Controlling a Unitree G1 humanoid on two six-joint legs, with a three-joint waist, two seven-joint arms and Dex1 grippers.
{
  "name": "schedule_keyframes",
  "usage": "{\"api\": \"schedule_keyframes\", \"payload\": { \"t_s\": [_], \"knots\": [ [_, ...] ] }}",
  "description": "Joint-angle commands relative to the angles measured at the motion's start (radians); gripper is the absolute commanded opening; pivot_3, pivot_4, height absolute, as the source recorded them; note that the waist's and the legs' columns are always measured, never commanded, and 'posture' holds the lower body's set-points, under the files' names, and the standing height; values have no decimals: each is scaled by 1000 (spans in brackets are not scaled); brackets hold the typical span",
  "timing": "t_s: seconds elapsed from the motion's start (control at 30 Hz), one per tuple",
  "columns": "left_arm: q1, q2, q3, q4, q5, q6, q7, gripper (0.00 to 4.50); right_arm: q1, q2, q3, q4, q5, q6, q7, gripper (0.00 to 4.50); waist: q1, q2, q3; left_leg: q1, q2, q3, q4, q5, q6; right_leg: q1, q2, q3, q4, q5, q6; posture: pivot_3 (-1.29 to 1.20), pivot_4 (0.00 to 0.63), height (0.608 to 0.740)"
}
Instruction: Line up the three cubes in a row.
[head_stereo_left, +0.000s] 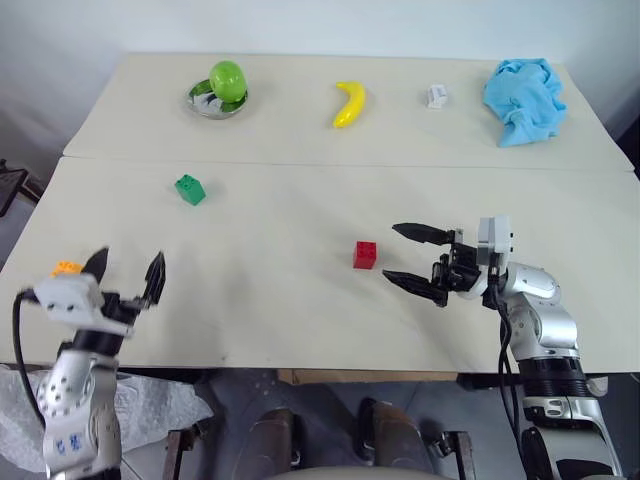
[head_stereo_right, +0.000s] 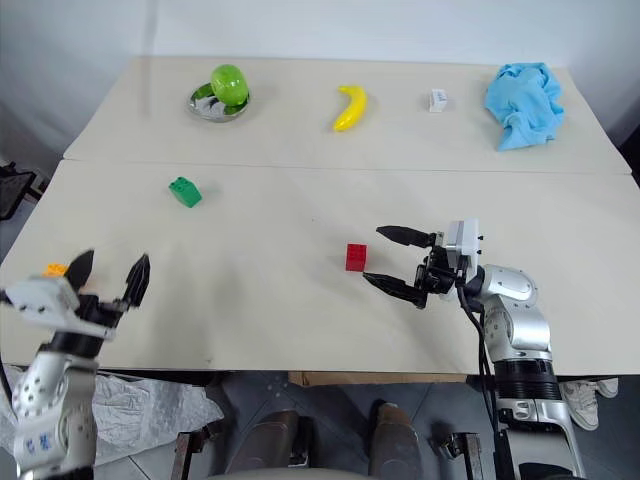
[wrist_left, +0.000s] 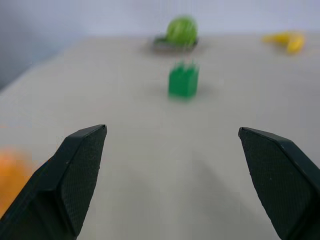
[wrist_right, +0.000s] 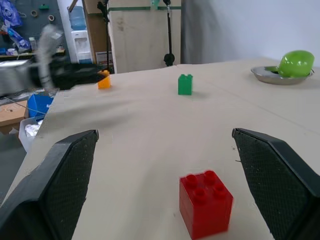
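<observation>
On the table (head_stereo_left: 300, 300), red cube (head_stereo_left: 365, 254) upright, studs up, before the spread, empty right tool (head_stereo_left: 407, 256).

Red cube (head_stereo_left: 365, 254), green cube (head_stereo_left: 190, 189) and orange cube (head_stereo_left: 66, 268) sit upright, well apart.

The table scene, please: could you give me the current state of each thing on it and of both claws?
Red cube: upright on the table, free, in front of the right claw.
Green cube: on the table, untouched.
Orange-yellow cube: near the table's left edge, beside the left claw.
Left claw: open, empty.
Right claw: open, empty.
Green apple: in its metal dish.
Blue cloth: crumpled.
</observation>
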Motion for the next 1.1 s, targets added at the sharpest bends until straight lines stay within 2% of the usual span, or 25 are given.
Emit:
{"api": "schedule_keyframes", "payload": {
  "t_s": [0.03,0.17,0.27,0.5,0.8,0.9,1.1],
  "knots": [
    [-199,101,-51,192,28,78,-47,4500,-2,4,7,-49,-2,-15,-25,4489,-1,0,0,0,0,0,0,0,0,0,1,-1,0,0,0,0,150,740],
    [-410,168,-72,401,44,108,-57,4500,0,3,14,-65,-2,-19,-46,4489,-9,-1,0,-1,-1,1,0,1,2,-1,2,-1,0,0,0,0,150,740],
    [-568,209,-102,610,62,99,-124,4500,8,5,16,-87,-4,-22,-72,4489,-12,-1,0,-2,-1,1,-1,1,2,-1,3,-2,-1,0,0,0,150,740],
    [-819,249,-153,1034,130,-28,-232,4500,40,17,25,-134,-8,-31,-125,4489,-15,-2,0,-2,-2,2,-3,1,2,-1,6,-3,-3,0,1,0,150,740],
    [-929,256,-194,1262,185,-142,-326,4500,74,28,29,-187,-10,-36,-178,4489,-15,-3,1,-2,-2,3,-3,1,1,-1,7,-3,-3,0,1,0,150,740],
    [-938,256,-198,1281,190,-136,-352,3868,80,32,33,-195,-11,-38,-189,4500,-14,-3,1,-2,-2,4,-3,1,1,-1,7,-2,-3,0,1,0,150,740],
    [-926,257,-203,1277,201,-146,-379,1961,77,40,41,-191,-16,-48,-201,4500,-14,-3,1,-2,-1,4,-3,1,1,-1,7,-2,-3,0,1,0,150,740]
  ]
}}
